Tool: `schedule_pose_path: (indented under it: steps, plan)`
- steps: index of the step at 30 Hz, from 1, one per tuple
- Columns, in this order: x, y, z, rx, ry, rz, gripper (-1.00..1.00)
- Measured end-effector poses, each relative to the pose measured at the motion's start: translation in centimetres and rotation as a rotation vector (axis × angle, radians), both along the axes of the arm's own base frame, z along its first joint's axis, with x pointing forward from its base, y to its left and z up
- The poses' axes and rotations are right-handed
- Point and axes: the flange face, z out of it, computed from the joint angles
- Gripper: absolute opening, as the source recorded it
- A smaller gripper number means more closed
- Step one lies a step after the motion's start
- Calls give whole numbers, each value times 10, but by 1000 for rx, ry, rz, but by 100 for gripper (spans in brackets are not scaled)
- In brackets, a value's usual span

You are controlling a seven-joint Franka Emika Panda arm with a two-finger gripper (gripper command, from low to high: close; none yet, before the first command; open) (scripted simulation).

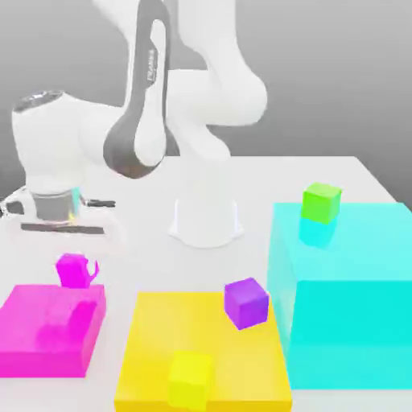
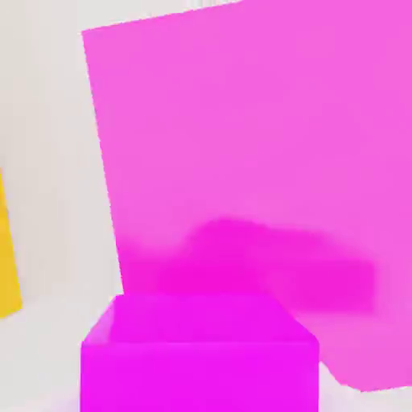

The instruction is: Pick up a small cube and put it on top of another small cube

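The little magenta cube (image 1: 72,268) hangs just above the far edge of the big flat magenta block (image 1: 52,330), at the exterior view's left. It looks lifted clear rather than resting, and its shadow falls on the block's top beneath it. In the hand view the cube (image 2: 199,350) sits close under the camera with the magenta slab (image 2: 257,161) spread out below, which fits a cube being carried. The jaws are drawn in but not fully shut, and I'd judge they are clamped on this cube, though the fingers themselves are hard to make out against it.

The purple cube (image 1: 246,302) waits well off toward the exterior view's right, perched on the far edge of the flat yellow block (image 1: 201,354), apparently tilted. A yellow cube (image 1: 190,376) sits nearer on that block, and a green cube (image 1: 322,201) tops the tall cyan block (image 1: 346,306). All stand on the white surface (image 1: 265,181).
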Motion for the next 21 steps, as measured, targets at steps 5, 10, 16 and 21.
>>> schedule_pose_path:
  steps: [5,10,16,21]
  plan:
    - [32,68,25,2,-14,435,-100]
    - [47,143,51,-9,-23,871,-100]
    - [46,233,67,-40,-31,1394,-100]
    - [44,247,27,-49,-31,1479,100]
